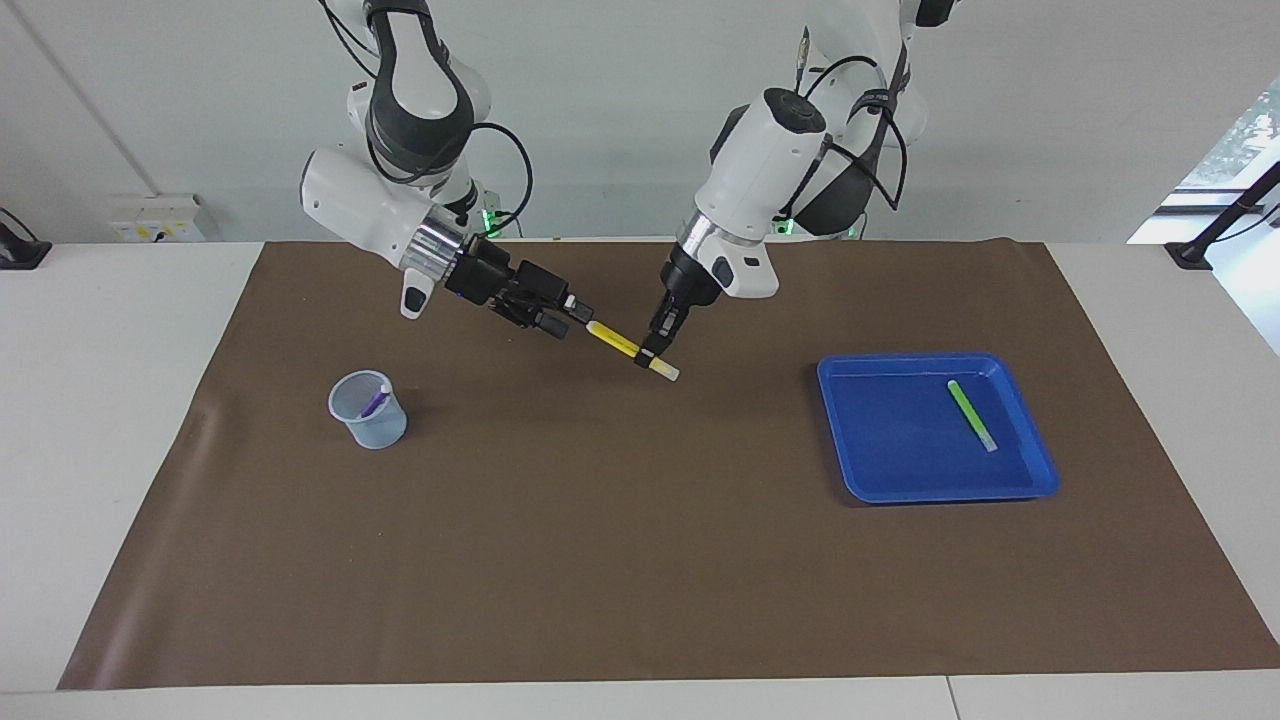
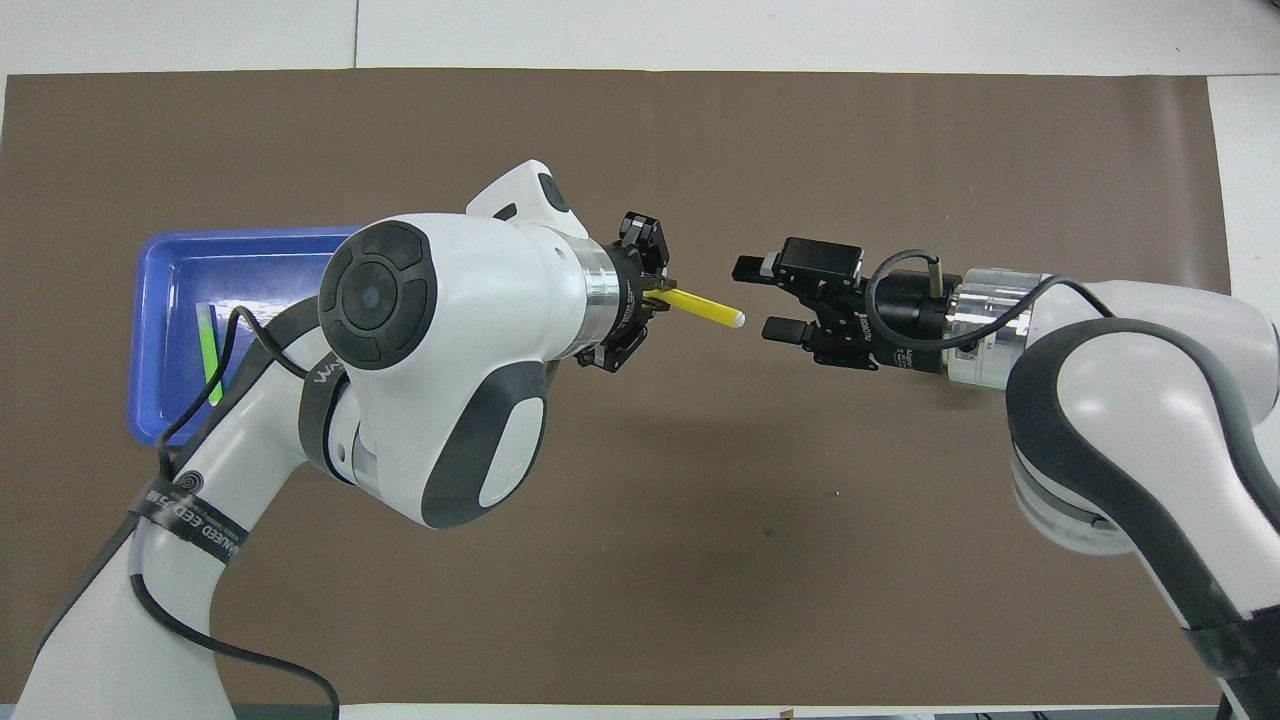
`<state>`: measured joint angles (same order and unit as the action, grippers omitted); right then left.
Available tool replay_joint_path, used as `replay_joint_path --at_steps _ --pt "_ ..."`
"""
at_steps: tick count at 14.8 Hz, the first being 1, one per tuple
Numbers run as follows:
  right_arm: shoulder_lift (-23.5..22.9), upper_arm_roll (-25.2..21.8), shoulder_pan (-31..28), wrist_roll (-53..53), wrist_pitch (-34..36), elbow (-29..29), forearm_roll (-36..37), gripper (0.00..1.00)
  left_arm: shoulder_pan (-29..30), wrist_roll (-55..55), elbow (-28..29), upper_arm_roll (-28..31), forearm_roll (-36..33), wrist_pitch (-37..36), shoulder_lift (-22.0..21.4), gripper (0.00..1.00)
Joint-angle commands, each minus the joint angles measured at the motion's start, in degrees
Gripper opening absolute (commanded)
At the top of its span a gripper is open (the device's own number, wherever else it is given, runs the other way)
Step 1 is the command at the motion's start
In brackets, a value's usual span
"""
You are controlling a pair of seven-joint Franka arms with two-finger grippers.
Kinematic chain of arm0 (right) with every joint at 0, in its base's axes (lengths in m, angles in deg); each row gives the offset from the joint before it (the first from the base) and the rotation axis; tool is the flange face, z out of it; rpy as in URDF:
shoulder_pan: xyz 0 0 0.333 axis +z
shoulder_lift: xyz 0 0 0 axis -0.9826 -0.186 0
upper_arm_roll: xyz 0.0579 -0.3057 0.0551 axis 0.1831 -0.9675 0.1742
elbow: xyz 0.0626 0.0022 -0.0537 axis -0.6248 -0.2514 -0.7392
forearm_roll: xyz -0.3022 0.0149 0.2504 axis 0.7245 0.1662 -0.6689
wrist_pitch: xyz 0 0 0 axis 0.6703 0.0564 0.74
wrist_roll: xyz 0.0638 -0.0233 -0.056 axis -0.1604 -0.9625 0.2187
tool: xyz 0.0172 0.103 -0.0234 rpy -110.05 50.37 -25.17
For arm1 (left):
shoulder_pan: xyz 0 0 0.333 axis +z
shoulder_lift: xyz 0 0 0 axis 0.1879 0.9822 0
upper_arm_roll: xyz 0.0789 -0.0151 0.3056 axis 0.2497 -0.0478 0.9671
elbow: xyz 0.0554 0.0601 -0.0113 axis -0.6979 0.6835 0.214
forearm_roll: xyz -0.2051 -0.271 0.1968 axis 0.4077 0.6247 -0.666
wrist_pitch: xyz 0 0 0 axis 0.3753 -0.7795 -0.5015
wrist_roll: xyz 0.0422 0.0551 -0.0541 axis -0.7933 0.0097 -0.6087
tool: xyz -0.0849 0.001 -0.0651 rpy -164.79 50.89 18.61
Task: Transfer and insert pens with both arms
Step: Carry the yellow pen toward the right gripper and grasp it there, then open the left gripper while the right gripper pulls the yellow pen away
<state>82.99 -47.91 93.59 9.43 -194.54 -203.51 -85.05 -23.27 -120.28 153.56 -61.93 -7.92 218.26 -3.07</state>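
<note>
Brown mat point(image 1: 620, 560): cup point(image 1: 368, 410), blue tray point(image 1: 935, 480).

Over the mat's point(image 1: 640, 560) middle, the left gripper point(image 1: 655, 352) pinches the yellow pen point(image 1: 632, 350), which slants from ten to four o'clock. The right gripper point(image 1: 572, 314) sits at its upper end. A purple pen point(image 1: 374, 402) stands in the cup point(image 1: 370, 425); a green pen point(image 1: 972, 414) lies in the blue tray point(image 1: 850, 440).

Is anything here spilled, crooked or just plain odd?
Nothing stands out. The left gripper holds the yellow pen in the air, its tip pointing at the open right gripper. The purple pen leans inside the upright cup, and the green pen lies flat in the blue tray.
</note>
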Motion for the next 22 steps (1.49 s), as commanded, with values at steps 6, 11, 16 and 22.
replay_joint_path --at_steps 6,11,16,22 --pt "1.5 0.2 1.9 1.7 -3.4 -2.0 -2.8 1.00 -1.8 -2.6 -0.7 0.8 0.4 3.8 0.7 0.00" --pt "1.5 0.2 2.0 2.7 -3.5 -2.0 -2.8 0.81 -1.8 -2.3 -0.4 0.8 0.4 3.8 0.7 0.00" --pt "1.5 0.2 2.0 2.6 -3.4 -2.0 -2.8 0.10 -1.9 -2.2 -0.3 0.8 0.4 3.7 0.7 0.00" --pt "1.5 0.2 1.4 2.2 -3.1 -2.0 -2.8 0.00 -2.3 -1.9 0.3 0.8 0.3 3.6 0.6 0.00"
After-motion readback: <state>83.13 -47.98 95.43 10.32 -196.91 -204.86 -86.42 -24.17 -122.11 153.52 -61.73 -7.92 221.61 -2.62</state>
